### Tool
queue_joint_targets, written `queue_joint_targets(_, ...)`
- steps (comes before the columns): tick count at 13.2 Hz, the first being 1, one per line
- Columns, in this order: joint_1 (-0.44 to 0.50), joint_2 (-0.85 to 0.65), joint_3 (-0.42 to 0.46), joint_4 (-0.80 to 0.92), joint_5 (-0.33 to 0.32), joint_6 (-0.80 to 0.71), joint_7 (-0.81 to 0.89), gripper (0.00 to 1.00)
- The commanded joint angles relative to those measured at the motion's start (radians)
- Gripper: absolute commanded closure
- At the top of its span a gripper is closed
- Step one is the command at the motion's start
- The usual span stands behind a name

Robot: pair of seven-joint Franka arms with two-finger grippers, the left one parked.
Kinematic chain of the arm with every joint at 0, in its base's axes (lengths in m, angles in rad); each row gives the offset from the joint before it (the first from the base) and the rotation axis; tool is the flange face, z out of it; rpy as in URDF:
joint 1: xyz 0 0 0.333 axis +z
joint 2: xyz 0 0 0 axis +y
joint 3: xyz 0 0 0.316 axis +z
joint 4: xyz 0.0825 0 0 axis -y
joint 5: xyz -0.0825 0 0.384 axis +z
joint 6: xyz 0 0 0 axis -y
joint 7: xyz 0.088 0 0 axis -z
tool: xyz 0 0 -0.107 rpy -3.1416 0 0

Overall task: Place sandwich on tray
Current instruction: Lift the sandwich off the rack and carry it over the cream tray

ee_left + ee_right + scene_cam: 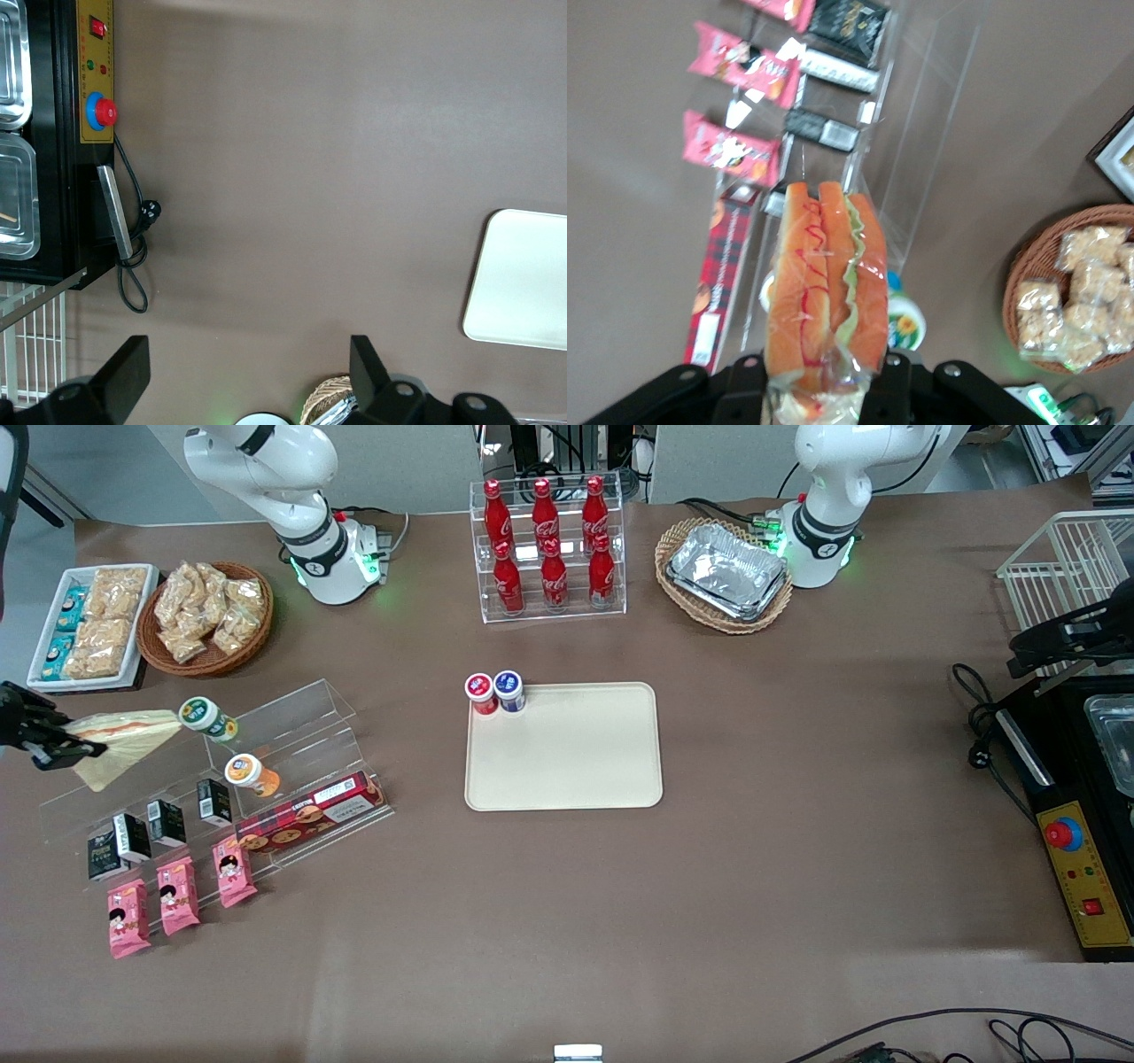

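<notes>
The end effector hangs above the clear acrylic display stand at the working arm's end of the worktop, clamped on the sandwich. In the right wrist view its fingers press on both flat faces of the wedge's broad end, and the sandwich juts straight out from them, showing golden-brown bread, red filling and a green leaf under clear wrap.

Seen from the front, the sandwich is held in the air, its tip pointing toward three o'clock, close to a green-capped cup on the stand. The tray lies flat near the middle of the worktop, well apart from the sandwich, at about three o'clock from it. Two small cups, one red-lidded and one blue-lidded, stand at the tray's corner toward ten o'clock.

On the stand under the end effector lie the long red cookie box and pink snack packs.
</notes>
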State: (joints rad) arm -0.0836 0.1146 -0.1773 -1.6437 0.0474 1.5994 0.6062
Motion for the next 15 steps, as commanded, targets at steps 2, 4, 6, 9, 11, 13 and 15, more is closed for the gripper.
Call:
queue_joint_targets(2,0.031,-0.029,0.137,0.018,0.028,-0.023,0.165,0.62)
queue_joint_targets(4,0.045,-0.02,0.192,0.018,0.032,0.003,0.275,0.62)
queue_joint_targets(6,0.105,-0.003,0.226,0.016,0.034,0.045,0.396,0.62)
queue_joint_targets(9,0.243,0.039,0.236,0.016,0.043,0.117,0.574,0.61)
queue_joint_targets(11,0.315,0.059,0.236,0.016,0.064,0.152,0.674,0.61)
queue_joint_targets(13,0.39,0.08,0.236,0.016,0.074,0.18,0.768,0.61)
queue_joint_targets(15,0.47,0.112,0.236,0.016,0.075,0.218,0.867,0.61)
